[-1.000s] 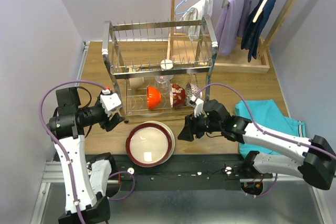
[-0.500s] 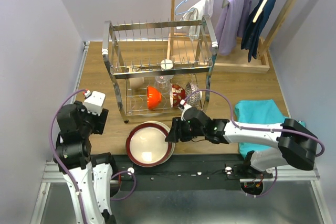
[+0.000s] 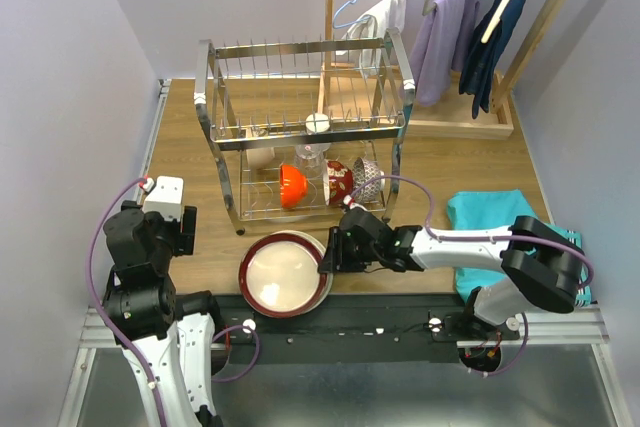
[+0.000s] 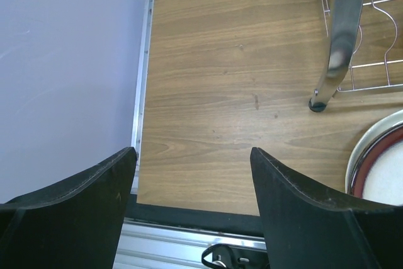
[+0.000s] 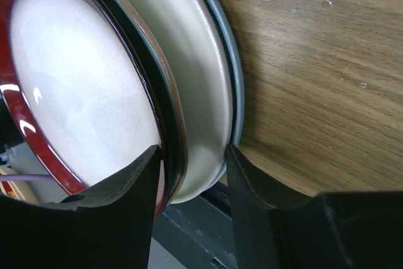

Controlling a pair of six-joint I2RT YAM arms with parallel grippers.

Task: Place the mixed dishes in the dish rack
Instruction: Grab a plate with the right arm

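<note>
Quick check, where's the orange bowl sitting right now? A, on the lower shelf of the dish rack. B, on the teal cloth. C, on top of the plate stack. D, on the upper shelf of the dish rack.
A: the top view shows the orange bowl tipped on its side on the lower shelf of the dish rack, under the row of upright prongs.

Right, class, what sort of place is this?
Likely a lab bench staged as a home chores corner: chrome dish rack, stacked plates on the wooden table, clothes on a hanger stand.
</note>
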